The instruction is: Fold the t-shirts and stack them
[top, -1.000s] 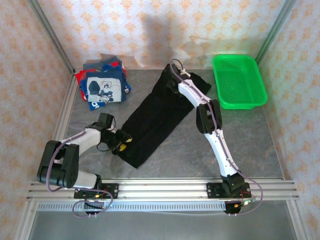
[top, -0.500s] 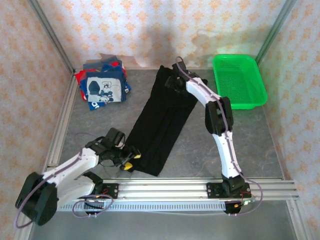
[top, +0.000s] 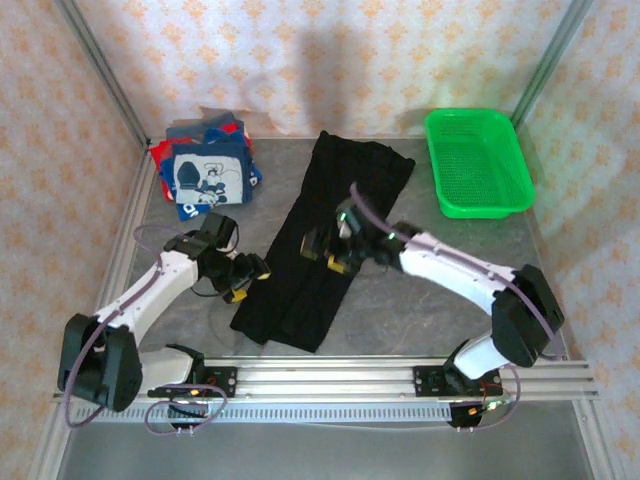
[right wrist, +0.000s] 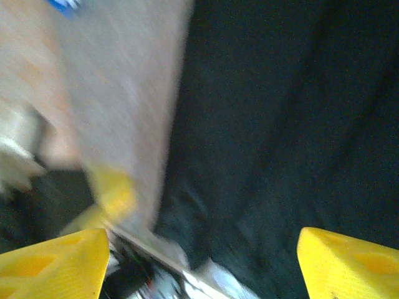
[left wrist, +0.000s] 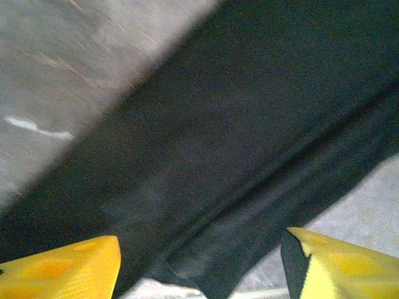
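A large black t-shirt lies on the grey table as a long strip folded lengthwise, running from the back middle to the front left. In the left wrist view the black t-shirt passes under the yellow fingers. My left gripper hovers open at the strip's left edge near its lower end, with nothing between its fingers. My right gripper hangs open over the strip's middle, above the black t-shirt, in a blurred view. A stack of folded t-shirts sits at the back left, navy with a white cartoon print on top, red and grey beneath.
A bright green mesh basket stands at the back right. Patterned walls close in the sides and back. An aluminium rail runs along the near edge. Bare grey table lies to the right of the shirt.
Both grippers have let go of the black shirt's ends. The right arm swung back from the far end to the middle. The left gripper opened and rose at the left edge. The strip lies straighter.
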Robot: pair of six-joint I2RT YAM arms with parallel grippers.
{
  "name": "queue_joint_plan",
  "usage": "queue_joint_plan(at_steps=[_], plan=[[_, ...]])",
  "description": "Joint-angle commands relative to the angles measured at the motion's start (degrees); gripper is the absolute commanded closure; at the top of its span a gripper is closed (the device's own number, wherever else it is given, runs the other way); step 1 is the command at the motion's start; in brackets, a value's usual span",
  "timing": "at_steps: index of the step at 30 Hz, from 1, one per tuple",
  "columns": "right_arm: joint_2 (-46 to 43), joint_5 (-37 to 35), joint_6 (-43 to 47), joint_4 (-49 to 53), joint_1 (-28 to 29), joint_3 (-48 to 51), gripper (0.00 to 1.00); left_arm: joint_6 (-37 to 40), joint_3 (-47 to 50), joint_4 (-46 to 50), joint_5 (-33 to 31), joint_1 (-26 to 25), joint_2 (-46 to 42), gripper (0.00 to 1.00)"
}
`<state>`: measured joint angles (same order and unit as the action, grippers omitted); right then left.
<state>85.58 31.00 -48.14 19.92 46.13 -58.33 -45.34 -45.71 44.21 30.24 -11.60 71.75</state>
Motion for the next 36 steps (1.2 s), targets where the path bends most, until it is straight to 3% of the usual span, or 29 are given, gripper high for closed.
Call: queue_joint_plan(at_steps=[1, 7, 18, 27, 32, 36], plan=[[-0.1, 2.1, -9.0, -3.0, 4.9, 6.1, 0.23, 10.8, -0.3, -0.2, -0.9, 3.4, 1.2, 0.3], [1.0, 1.2, -14.2, -7.5, 8.5, 10.5, 0.25, 18.1, 4.5, -3.7, 4.3, 5.5, 5.7, 0.31], [5.8, 2.6, -19.3, -11.7, 13.3, 12.9, 0.26, 16.6, 6.2, -3.2, 2.4, 5.1, 11.5, 0.34], [6.6, 3.5, -20.4, -13.1, 13.9, 14.6, 0.26, 12.9, 9.3, -4.0, 2.6, 0.4, 11.2, 0.36], [8.6, 4.7, -19.8, -13.0, 14.0, 14.2, 0.28, 10.5, 11.3, -4.9, 3.5, -1.3, 9.1, 0.43], [9.3, 5.6, -18.6, -10.8, 14.0, 13.5, 0.36, 8.3, 14.1, -6.4, 4.9, -3.5, 7.3, 0.61]])
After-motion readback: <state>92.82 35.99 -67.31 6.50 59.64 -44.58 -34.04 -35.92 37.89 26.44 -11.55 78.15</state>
